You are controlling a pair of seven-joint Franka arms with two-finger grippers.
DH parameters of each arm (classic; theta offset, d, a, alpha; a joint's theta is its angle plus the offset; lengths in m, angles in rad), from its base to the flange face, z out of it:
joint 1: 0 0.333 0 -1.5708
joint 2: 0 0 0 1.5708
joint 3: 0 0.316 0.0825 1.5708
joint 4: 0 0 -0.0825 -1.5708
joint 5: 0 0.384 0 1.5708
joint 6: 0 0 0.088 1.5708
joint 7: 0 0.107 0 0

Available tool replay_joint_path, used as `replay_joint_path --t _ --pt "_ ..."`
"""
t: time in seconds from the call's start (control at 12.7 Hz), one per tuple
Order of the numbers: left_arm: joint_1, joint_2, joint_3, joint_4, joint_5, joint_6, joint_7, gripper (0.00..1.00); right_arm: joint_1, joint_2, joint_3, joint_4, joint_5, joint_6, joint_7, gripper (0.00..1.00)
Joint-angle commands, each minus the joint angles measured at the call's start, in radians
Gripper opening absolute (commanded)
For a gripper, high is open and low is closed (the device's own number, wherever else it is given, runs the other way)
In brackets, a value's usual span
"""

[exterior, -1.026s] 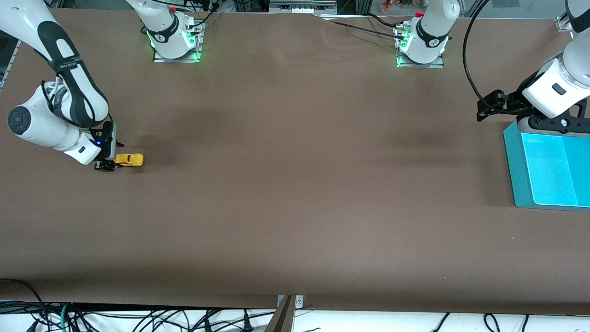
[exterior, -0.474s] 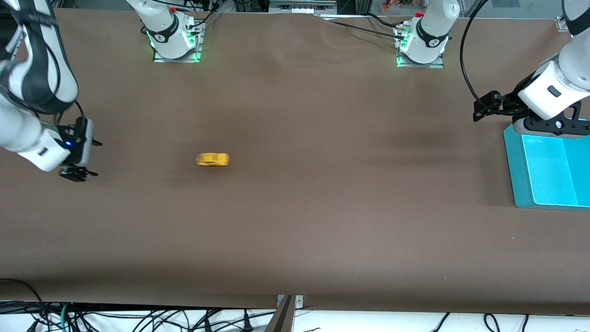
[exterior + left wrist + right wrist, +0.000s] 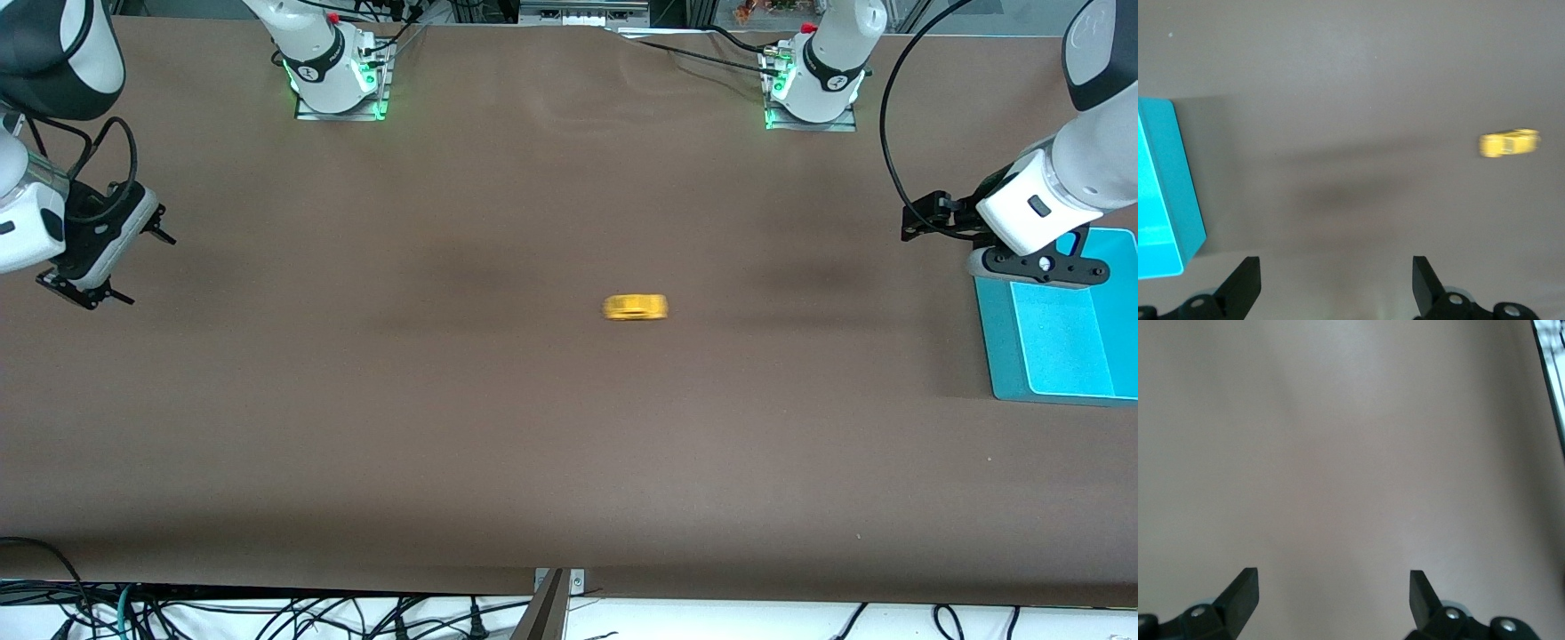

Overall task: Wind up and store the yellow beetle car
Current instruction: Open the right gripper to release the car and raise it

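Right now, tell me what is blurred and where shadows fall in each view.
Front view: the yellow beetle car is streaked with motion blur mid-table; soft dark patches shade the table farther from the camera than it. Left wrist view: the car is smeared too, and a shadow lies beside the teal bin. Right wrist view: table with a soft dark band toward the right, open right gripper.

A brown table [image 3: 533, 427] carries 2 things: the yellow beetle car [image 3: 635, 308] near its middle and a teal bin [image 3: 996, 356] at the left arm's end.
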Motion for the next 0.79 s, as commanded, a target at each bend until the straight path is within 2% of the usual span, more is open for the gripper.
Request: replay_joint_path --t 0.0,0.24,0.39,0.55,0.71 --pt "0.042 -0.013 0.001 -0.051 -0.013 -0.007 0.223 1.0 0.007 -0.01 0.001 0.022 0.043 -0.058 0.266 1.0" --pt "0.092 -0.018 0.018 -0.164 -0.008 -0.003 0.437 1.0 0.037 -0.035 0.001 0.022 0.06 -0.071 0.617 1.0" --pt "0.138 -0.018 0.052 -0.293 -0.023 0.061 0.655 1.0 0.055 -0.047 0.016 0.022 0.058 -0.073 0.852 1.0" --pt "0.139 -0.01 0.053 -0.344 -0.008 0.109 0.823 1.0 0.058 -0.064 0.023 0.022 0.06 -0.074 0.955 1.0" --pt "0.14 -0.012 0.053 -0.442 0.089 0.224 0.958 1.0 0.058 -0.076 0.023 0.022 0.06 -0.081 1.014 1.0"
